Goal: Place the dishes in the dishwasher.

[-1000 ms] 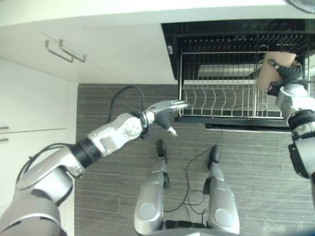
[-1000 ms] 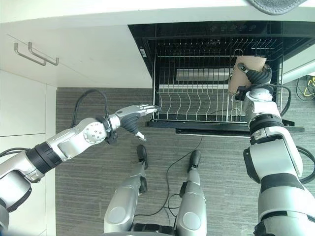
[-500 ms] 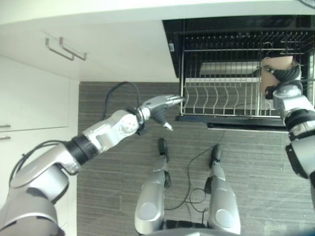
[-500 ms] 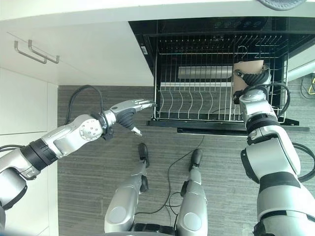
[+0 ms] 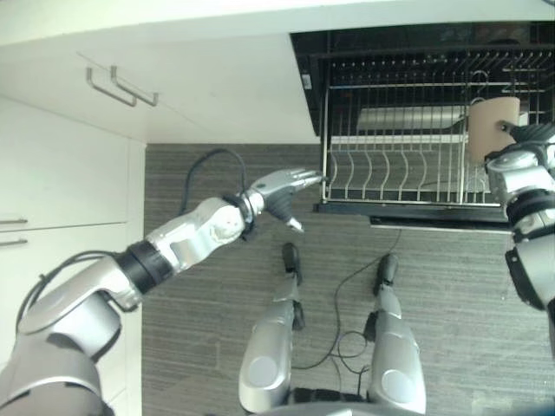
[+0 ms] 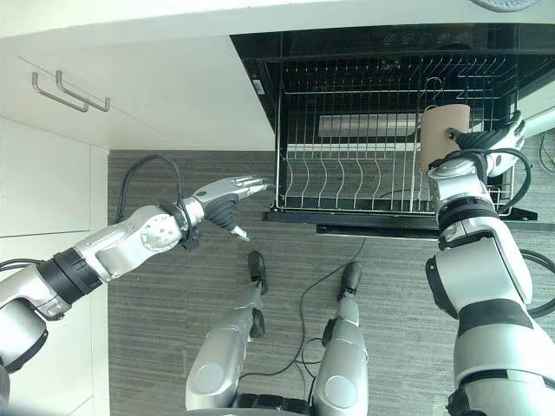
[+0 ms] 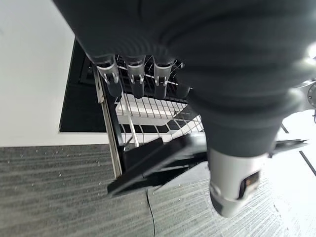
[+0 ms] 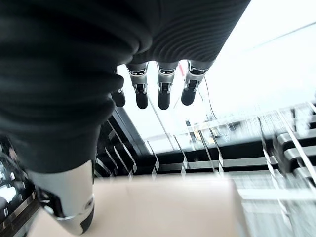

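Beside the rack (image 6: pixel 347 186), right hand (image 6: pixel 486 139) now unclasped from tan cup (image 6: pixel 443 134).

Cup (image 6: pixel 444 134): lower end hidden behind the right hand (image 6: pixel 486 140). Dishwasher rack (image 5: pixel 399 165): right side cut off by the frame edge.

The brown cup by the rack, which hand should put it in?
The right hand, probably. Its open fingers are right beside the brown cup, over the dishwasher rack. The left hand is open at the rack's other end.

White cabinets (image 5: pixel 61 173) with handles (image 5: pixel 121 87); grey, seemingly wood-grain floor (image 5: pixel 217 286).
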